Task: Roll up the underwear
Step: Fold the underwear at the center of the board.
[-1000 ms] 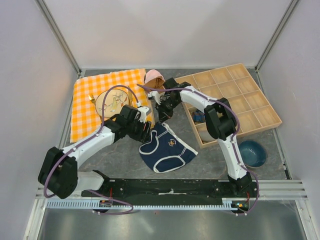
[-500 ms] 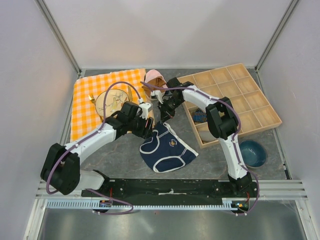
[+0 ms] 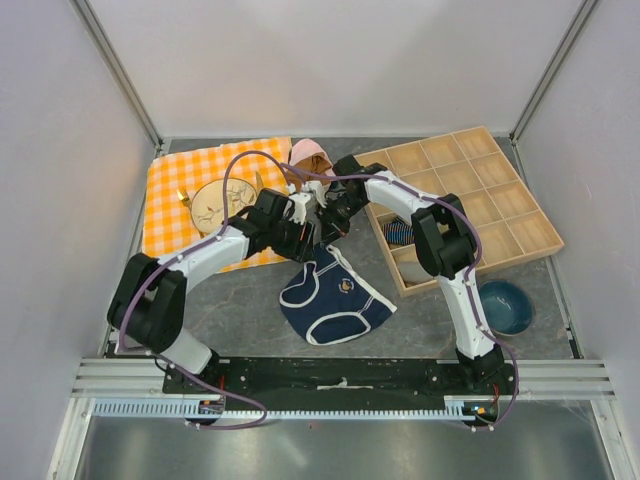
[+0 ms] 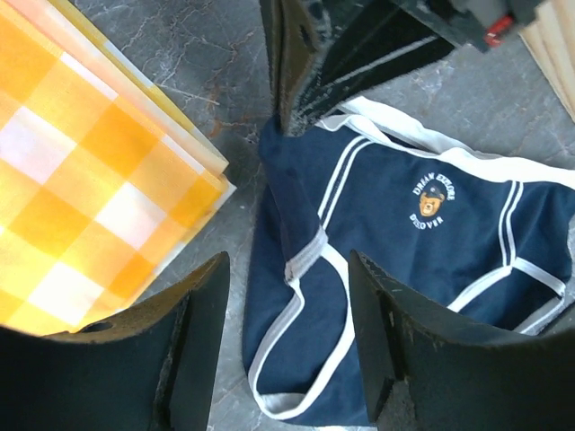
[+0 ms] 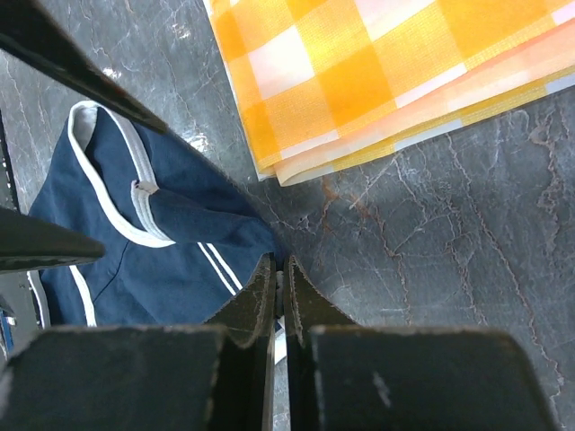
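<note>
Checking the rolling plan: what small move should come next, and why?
Probably lower the left gripper and close on the trimmed edge of the underwear: the left jaws stand open right above that edge, while the right gripper is shut on the neighbouring corner.

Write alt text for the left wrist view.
Navy underwear with white trim and a small bear logo lies on a grey marbled table, framed by the open left gripper. The right gripper, shut, pinches its far corner; an orange-and-white checked cloth lies at left.
</note>
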`<action>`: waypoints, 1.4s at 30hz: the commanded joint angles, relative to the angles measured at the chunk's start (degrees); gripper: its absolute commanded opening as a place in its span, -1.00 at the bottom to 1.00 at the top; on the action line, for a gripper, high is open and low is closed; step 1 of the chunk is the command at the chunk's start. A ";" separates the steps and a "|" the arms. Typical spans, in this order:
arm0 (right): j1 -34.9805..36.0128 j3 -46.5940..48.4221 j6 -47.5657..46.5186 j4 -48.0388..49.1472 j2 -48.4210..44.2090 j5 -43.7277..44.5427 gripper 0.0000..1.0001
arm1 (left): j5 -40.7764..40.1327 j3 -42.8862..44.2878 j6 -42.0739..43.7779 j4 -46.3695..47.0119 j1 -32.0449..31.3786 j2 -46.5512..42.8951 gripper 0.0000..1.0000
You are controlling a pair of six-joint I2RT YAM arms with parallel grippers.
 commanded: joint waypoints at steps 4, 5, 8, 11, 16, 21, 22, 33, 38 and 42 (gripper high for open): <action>0.06 -0.25 -1.39 1.22 -3.54 -2.81 -0.95 | 0.55 6.27 -1.12 -0.91 0.12 7.47 -0.04; 0.06 -0.25 -1.39 1.31 -3.72 -2.81 -0.96 | 0.74 6.71 -1.21 -2.13 0.21 8.09 -0.14; 0.06 -0.25 -1.48 1.04 -3.89 -2.89 -0.96 | 1.96 7.94 -1.21 -3.55 0.21 9.67 -0.42; 0.06 -0.33 -1.56 0.96 -4.07 -3.07 -0.97 | 1.88 8.82 -1.03 -5.04 0.30 10.12 -0.94; -0.02 -0.25 -1.65 0.96 -4.42 -3.51 -1.00 | -1.10 11.71 0.28 -7.85 1.09 9.77 -0.97; -0.29 -0.60 -1.39 1.66 -5.91 -5.26 -1.00 | -6.37 16.73 4.05 -11.63 1.18 10.56 -0.97; -0.64 -0.95 -1.21 1.92 -6.44 -6.31 -1.00 | -6.90 18.13 4.59 -11.99 1.26 10.73 -0.97; -1.87 -4.02 -2.26 4.03 -10.48 -11.59 -1.00 | -8.14 19.64 8.20 -12.17 1.18 8.98 -0.97; -2.48 -5.87 -8.14 1.40 -13.03 -13.09 -0.99 | -3.06 18.14 7.14 -11.11 1.18 6.35 -0.97; -2.49 -5.17 -19.56 -10.25 -13.56 -14.32 -0.97 | 3.27 15.69 4.51 -9.88 1.00 3.54 -0.97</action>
